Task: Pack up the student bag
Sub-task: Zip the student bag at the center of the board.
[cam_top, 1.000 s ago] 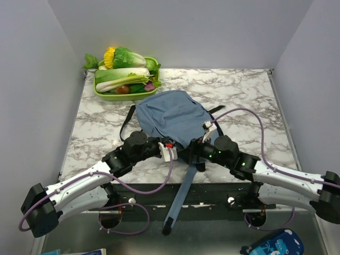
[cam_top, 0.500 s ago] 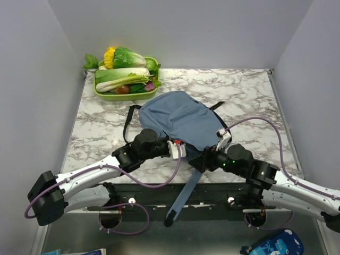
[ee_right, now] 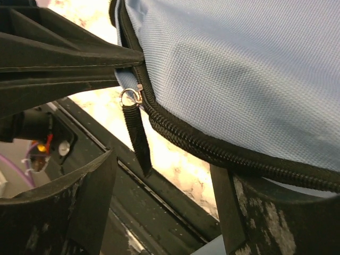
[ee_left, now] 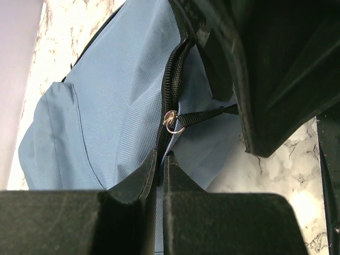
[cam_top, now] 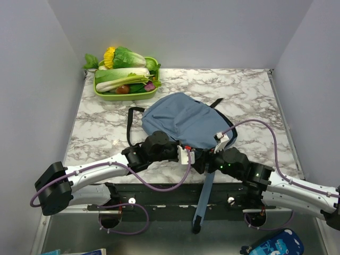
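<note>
Dusty-blue student bag (cam_top: 183, 119) lies mid-tabletop (cam_top: 249, 90), its near edge at the arms and a blue strap (cam_top: 204, 199) hanging over the front. The left claw (ee_left: 158, 159) has its fingers pressed together on the bag's zipper (ee_left: 171, 74) seam, just below the pull ring. The right claw (ee_right: 162, 164) has its fingers well apart and grips nothing. The pull strap (ee_right: 139, 135) dangles between them.

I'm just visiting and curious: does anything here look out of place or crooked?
Yes. The backpack has a long blue strap dangling off the near edge of the table. A green tray of vegetables in the far left corner also looks odd beside a school bag.
</note>
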